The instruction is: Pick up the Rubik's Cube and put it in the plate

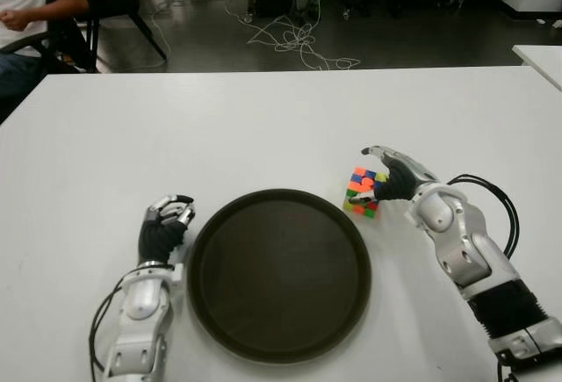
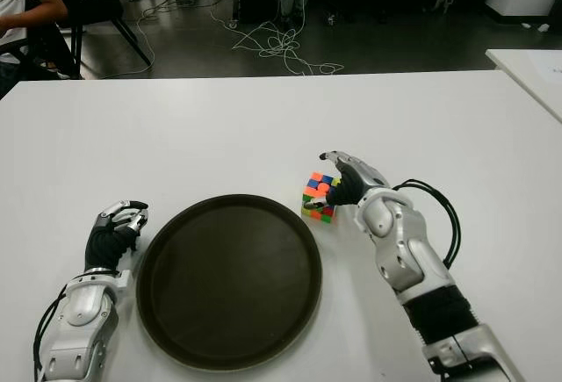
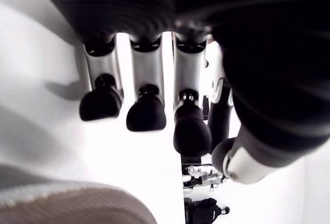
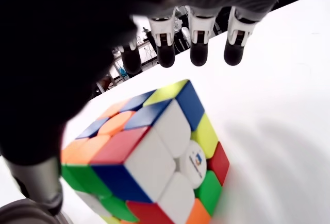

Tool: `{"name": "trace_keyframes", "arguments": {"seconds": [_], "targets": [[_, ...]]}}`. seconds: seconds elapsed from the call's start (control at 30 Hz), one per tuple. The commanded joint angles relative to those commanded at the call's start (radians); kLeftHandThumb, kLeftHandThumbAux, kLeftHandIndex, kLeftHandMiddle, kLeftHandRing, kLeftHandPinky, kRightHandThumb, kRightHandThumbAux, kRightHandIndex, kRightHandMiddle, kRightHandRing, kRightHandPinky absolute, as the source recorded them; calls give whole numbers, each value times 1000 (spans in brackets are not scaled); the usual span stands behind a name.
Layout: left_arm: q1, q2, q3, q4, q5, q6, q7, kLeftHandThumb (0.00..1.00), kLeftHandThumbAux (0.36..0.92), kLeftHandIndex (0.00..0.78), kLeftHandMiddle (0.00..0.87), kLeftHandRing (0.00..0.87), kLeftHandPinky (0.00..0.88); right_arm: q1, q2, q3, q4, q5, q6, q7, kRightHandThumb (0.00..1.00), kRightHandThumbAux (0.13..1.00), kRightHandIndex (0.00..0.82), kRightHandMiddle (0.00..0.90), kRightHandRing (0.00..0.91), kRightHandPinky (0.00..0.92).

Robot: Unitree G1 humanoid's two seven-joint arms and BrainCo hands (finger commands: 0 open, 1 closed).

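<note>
We see the plate [image 1: 279, 275] on the table [image 1: 263, 127], near its front edge. The cube [image 1: 364, 192] stands on the table just off the plate's rim at two o'clock. The right hand [image 1: 392, 177] is at the cube's three o'clock, fingers arched over it. The left hand [image 1: 164, 227] shows at the plate's nine o'clock. A person [image 1: 26, 13] sits beyond the table at eleven o'clock.

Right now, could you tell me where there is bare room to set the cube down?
The plate is bare inside. Crowded: its right rim, where the Rubik's Cube sits under the right hand; left hand beside the left rim.
</note>
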Motion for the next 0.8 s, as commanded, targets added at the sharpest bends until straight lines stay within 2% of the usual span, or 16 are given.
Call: {"name": "trace_keyframes", "arguments": {"seconds": [0.8], "targets": [[-4,-5,1,5,-14,-7,-7,709,705,443,805,817,810,-34,4,-14,62,45,-37,-41,0,705,0,0,0,32]]}}
